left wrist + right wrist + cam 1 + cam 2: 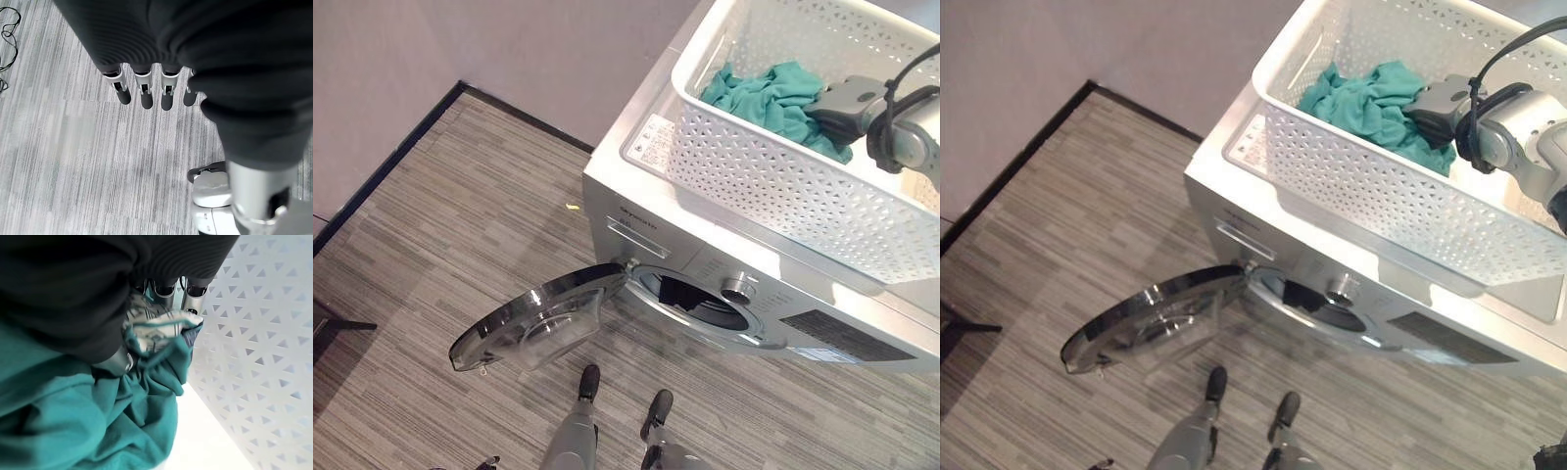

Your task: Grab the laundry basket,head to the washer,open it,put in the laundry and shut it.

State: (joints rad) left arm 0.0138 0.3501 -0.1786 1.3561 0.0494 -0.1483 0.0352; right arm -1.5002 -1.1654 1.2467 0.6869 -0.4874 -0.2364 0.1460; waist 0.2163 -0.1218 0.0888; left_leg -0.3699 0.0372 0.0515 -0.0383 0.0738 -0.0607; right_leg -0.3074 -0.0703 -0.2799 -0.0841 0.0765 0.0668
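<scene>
One bundle of crumpled teal cloth (pixel 773 98) lies in the white perforated plastic laundry basket (pixel 773 186) on top of the silver front-loading washer (pixel 636 211), whose round glass door (pixel 533 318) stands swung open.
The right hand (pixel 168 291) is down in the basket, fingers curled into the teal cloth and a pale patterned piece (pixel 156 330); the left hand (pixel 144 90) hangs empty over the floor, fingers relaxed. A shallow pinch could drop cloth short of the drum, and snagged fabric could drag the basket off.

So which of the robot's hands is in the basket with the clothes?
The right hand, down in the white basket on the teal clothes. The left hand hangs over the floor.
</scene>
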